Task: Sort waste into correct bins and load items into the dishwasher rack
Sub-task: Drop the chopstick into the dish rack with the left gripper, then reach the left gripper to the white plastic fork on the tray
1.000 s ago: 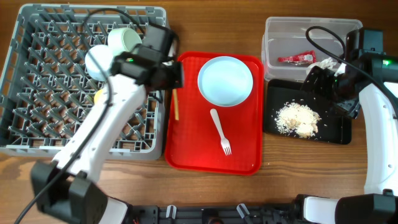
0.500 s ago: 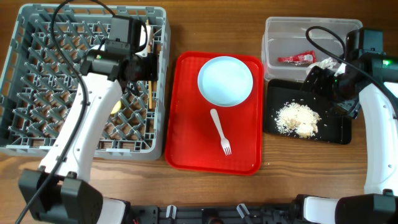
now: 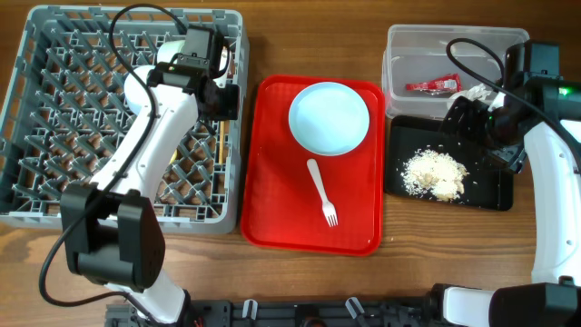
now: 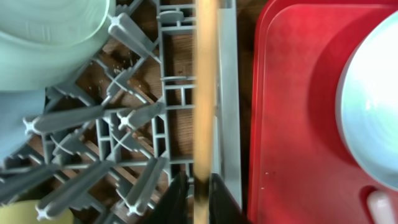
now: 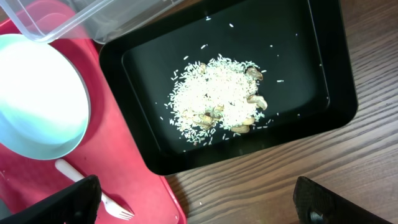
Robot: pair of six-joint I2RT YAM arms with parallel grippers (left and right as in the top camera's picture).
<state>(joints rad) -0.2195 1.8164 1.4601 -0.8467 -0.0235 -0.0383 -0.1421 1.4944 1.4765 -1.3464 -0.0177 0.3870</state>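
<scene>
The thin wooden stick (image 4: pixel 204 93) has gone from the red serving tray (image 3: pixel 272 182) into the grey plastic dishwasher rack (image 3: pixel 91 218). The left pincer (image 4: pixel 200 202) stands narrowly around it; whether it grips, I cannot tell. The right pincer (image 5: pixel 199 211), wide open, holds nothing. One pale blue round plate (image 3: pixel 329 118) and one white plastic fork (image 3: pixel 321 191) remain on the tray.

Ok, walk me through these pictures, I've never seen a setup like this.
These are two robot arms at a table. One picture looks down from above; the other two come from cameras on the wrists. The left gripper is narrowly open around a wooden stick over the grey dishwasher rack. The right gripper is open and empty above a black tray of food scraps. On the red tray lie a blue plate and a white fork. A clear tub holds a red wrapper.
</scene>
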